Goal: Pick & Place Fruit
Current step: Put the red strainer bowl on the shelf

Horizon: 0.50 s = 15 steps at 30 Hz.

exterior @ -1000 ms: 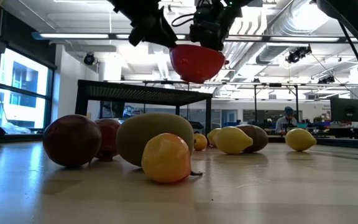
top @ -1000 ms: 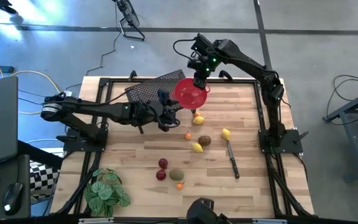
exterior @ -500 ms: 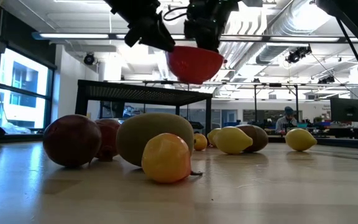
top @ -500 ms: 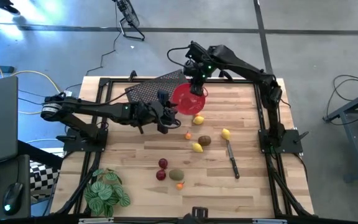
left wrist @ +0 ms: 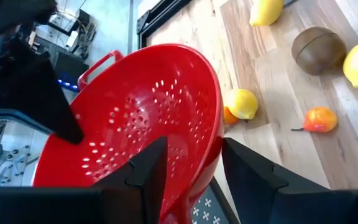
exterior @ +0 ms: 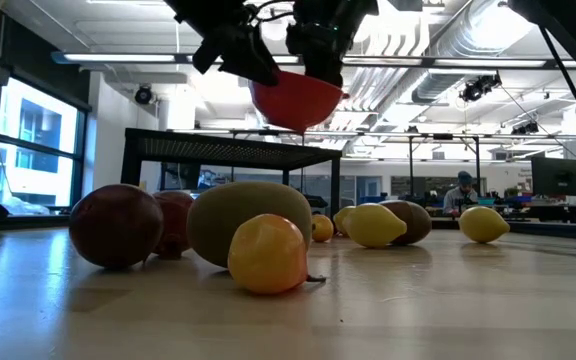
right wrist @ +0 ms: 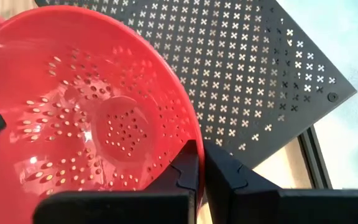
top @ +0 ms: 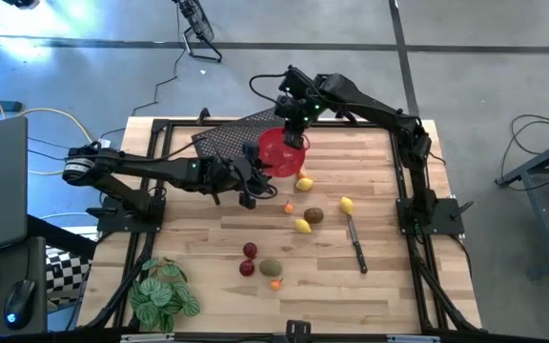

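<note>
Fruit (top: 303, 226) on table; right hand (top: 294, 136) clamped on colander (top: 276, 153) rim; left hand (top: 255, 176) apart.

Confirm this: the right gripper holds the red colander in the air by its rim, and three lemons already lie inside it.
Not quite. The right gripper does hold the red colander aloft by its rim, but the bowl is empty, as the right wrist view shows. The lemons lie on the table.
</note>
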{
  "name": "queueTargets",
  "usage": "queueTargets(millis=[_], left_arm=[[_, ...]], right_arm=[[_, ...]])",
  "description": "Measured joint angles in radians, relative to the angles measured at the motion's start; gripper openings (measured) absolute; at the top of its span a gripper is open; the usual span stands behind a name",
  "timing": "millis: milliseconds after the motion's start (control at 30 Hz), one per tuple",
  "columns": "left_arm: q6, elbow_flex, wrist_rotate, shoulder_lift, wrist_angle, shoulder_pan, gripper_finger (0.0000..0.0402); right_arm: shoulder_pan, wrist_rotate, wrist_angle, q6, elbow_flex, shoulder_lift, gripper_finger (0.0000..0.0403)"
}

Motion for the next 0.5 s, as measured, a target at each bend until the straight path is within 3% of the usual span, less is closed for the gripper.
queueTargets(millis=[500], left_arm=[[-0.010,0.000,-0.022,0.049,-0.001,0.000,0.0132]], right_arm=[[-0.002,0.004,0.024,0.000,-0.002,0.003,0.0004]])
